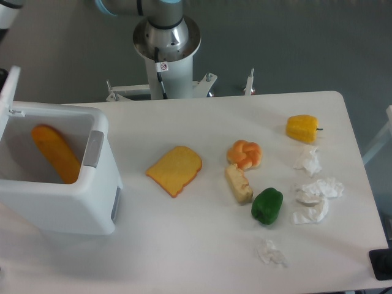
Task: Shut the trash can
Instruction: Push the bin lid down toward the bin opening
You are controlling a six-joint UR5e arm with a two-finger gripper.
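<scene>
The trash can (pixel 58 177) sits open at the table's (pixel 202 251) left end, its lid (pixel 7 92) raised along the far-left edge. The claw is out of view, its state unknown; only the arm's base (pixel 165 43) and, at the top left, part of its forward end show.

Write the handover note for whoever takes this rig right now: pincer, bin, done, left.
Pincer: not in view; only the arm's base behind the table and, at the top left, part of its forward end show.
Trash can: at the table's left edge, open. Its lid stands raised at the far left, and an orange item lies inside.
Done: nothing visible; the lid is not down.
Left: swing the lid over the opening and press it shut at the grey latch.
</scene>
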